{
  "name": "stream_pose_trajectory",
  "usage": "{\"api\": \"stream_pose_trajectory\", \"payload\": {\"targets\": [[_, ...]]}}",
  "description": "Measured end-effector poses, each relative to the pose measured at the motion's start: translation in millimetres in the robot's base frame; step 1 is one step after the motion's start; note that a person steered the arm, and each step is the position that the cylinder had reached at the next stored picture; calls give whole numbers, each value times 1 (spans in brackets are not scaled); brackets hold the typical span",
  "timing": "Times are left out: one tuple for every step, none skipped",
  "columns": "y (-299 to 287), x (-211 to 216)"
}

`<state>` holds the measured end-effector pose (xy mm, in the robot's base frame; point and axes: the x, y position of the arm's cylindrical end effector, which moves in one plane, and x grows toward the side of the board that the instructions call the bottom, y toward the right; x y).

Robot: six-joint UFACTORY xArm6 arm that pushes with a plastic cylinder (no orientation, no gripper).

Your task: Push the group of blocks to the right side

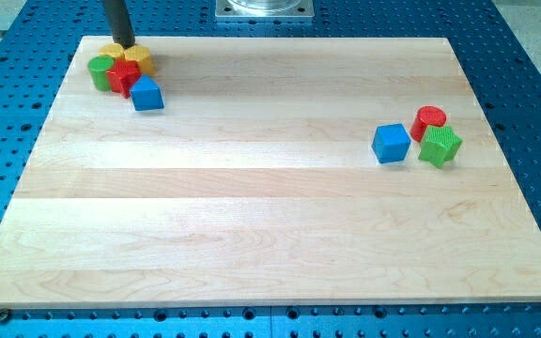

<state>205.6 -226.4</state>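
Observation:
A group of blocks sits at the board's top left corner: a green cylinder, a red star-like block, a yellow hexagonal block, a second yellow block partly hidden behind the rod, and a blue block just below-right of them. My tip stands at the top of this group, touching or nearly touching the yellow blocks. A second group lies at the view's right: a blue cube, a red cylinder and a green star-like block.
The wooden board lies on a blue perforated table. A metal mount plate shows at the view's top centre.

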Motion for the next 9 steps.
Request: {"api": "stream_pose_trajectory", "payload": {"targets": [[0,21],[0,39],[0,37],[-12,28],[-43,32],[-71,56],[-77,85],[-77,110],[-70,118]]}}
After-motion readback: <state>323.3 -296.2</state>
